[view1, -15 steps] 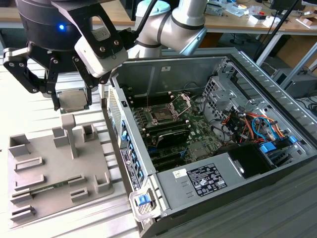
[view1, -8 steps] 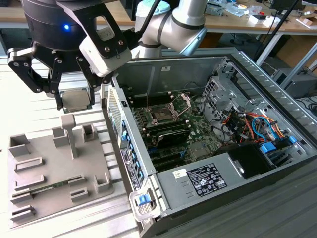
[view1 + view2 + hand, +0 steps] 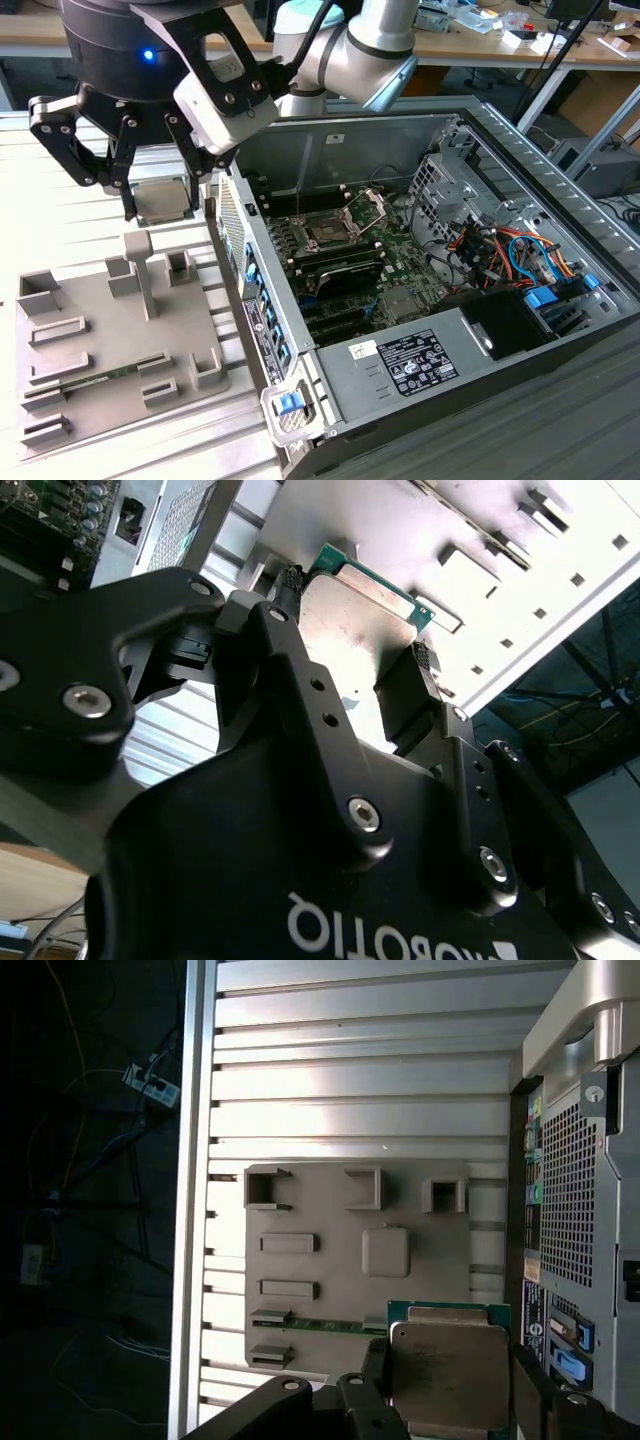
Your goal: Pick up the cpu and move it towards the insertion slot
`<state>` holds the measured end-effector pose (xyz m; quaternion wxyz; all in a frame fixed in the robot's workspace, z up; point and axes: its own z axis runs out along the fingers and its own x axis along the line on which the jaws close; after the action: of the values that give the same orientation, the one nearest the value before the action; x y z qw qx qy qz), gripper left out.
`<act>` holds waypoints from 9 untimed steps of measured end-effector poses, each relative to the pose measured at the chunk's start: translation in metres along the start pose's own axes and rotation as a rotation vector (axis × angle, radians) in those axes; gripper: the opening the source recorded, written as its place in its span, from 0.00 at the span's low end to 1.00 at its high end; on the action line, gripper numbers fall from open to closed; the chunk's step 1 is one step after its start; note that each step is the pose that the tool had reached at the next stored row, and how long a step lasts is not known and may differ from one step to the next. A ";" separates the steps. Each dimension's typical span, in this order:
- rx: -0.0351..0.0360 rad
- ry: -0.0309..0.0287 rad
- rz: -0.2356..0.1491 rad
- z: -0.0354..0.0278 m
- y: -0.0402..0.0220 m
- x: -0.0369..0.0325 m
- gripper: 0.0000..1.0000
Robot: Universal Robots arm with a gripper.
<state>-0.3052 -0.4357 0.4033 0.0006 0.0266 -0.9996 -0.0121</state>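
My gripper [image 3: 163, 203] is shut on the cpu [image 3: 160, 199], a thin square chip with a pale metal top and a green edge. It hangs above the grey fixture plate [image 3: 110, 340], at the exterior view's left, outside the open computer case. In both wrist views the cpu [image 3: 350, 630] [image 3: 448, 1375] sits clamped between two black fingers [image 3: 415, 675] [image 3: 527, 1392]. The insertion slot [image 3: 330, 228], a square socket with a dark centre and a raised metal bracket, lies on the motherboard inside the case, to the exterior view's right of the gripper.
The case's perforated side wall [image 3: 250, 290] stands between the gripper and the motherboard. A green memory stick [image 3: 95, 380] lies in the fixture plate, whose raised blocks [image 3: 140, 270] stand under the gripper. A power supply [image 3: 420, 360] sits in the case's near left, and blue cables to its right.
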 end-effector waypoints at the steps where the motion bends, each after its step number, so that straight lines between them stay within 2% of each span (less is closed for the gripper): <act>1: 0.0000 0.0000 0.000 0.0000 0.0000 -0.0006 0.55; 9: 0.0000 0.0000 0.000 0.0000 -0.0004 -0.0080 0.55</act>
<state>-0.2972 -0.4356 0.4033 0.0006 0.0266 -0.9996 -0.0120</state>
